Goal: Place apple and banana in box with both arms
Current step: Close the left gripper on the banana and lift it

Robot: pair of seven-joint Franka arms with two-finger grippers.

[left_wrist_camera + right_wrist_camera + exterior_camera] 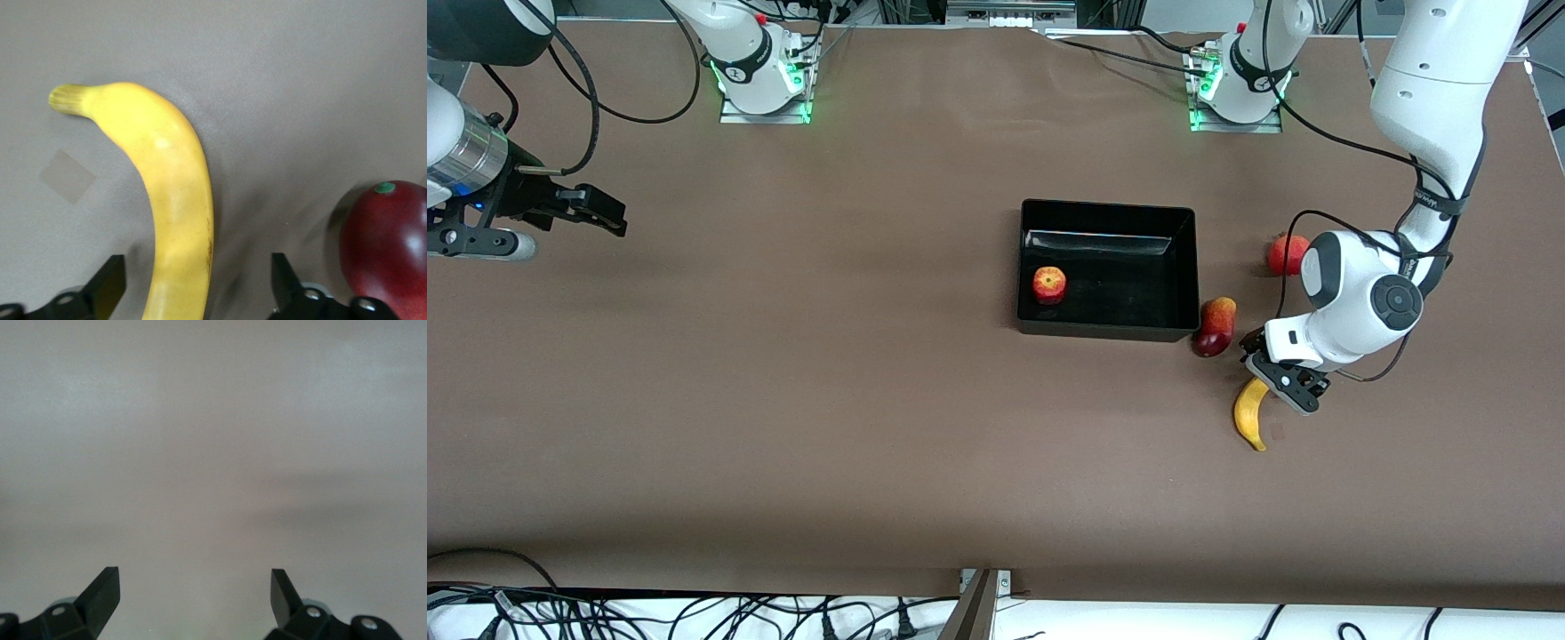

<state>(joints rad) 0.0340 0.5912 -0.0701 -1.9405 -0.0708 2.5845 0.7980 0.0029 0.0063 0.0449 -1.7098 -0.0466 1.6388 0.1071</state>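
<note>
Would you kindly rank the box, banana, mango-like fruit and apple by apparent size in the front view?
Largest to smallest:
1. The box, far the largest.
2. The banana, its upper end under the left gripper.
3. The mango-like fruit, close to the banana, so uncertain.
4. The apple, inside the box.

The banana [173, 200] lies on the brown table [300, 80], between the left gripper's [197, 290] spread fingers [107, 287]. A dark red mango [387, 243] sits just beside the banana, apart from it.

the apple [1049, 284] sits in the box [1107, 331], at its side toward the right arm's end. the mango [1216, 326] lies just beside the box's corner toward the left arm's end. the banana [1250, 416] lies nearer the front camera than the mango, the pomegranate [1286, 254] farther.
</note>
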